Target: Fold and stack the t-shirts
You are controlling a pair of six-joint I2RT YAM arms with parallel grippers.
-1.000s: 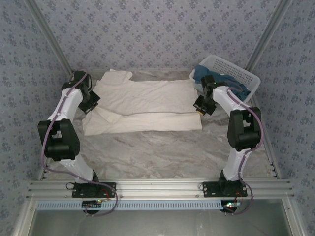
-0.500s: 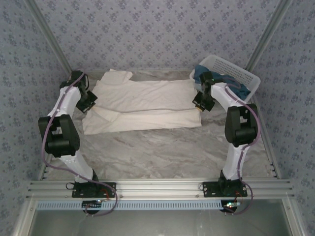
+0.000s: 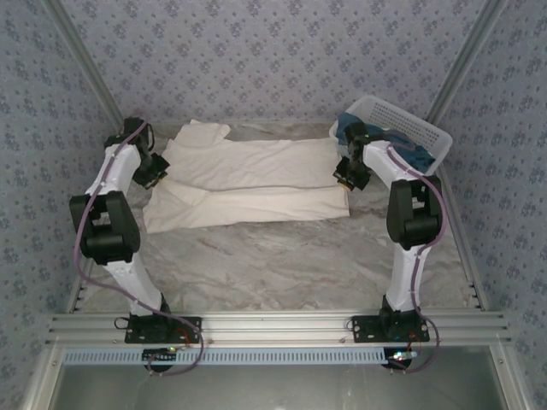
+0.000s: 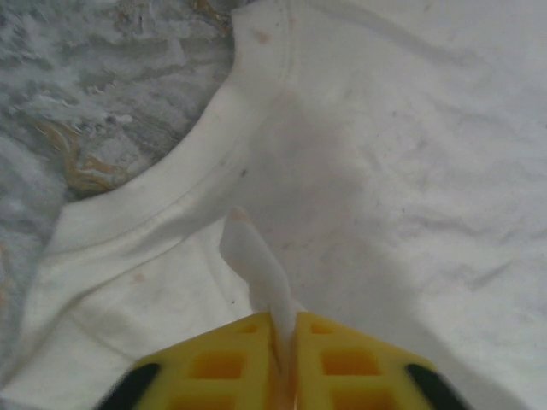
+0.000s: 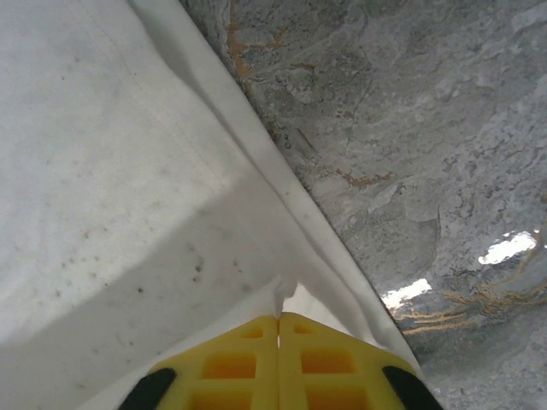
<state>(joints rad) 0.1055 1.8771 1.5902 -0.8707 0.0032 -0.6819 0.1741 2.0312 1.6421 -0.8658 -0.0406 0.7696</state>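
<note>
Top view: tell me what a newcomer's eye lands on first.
A large cream shirt lies spread across the far half of the marble table. The left gripper and right gripper each pinch a fold at its opposite ends. At the far right, a white basket holds dark blue shirts.

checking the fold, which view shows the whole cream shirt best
Top external: the cream t-shirt lies spread out, nearly its whole outline visible. Left wrist: a close-up by its neckline, cloth in the left pincer. Right wrist: one edge, held in the right pincer.
</note>
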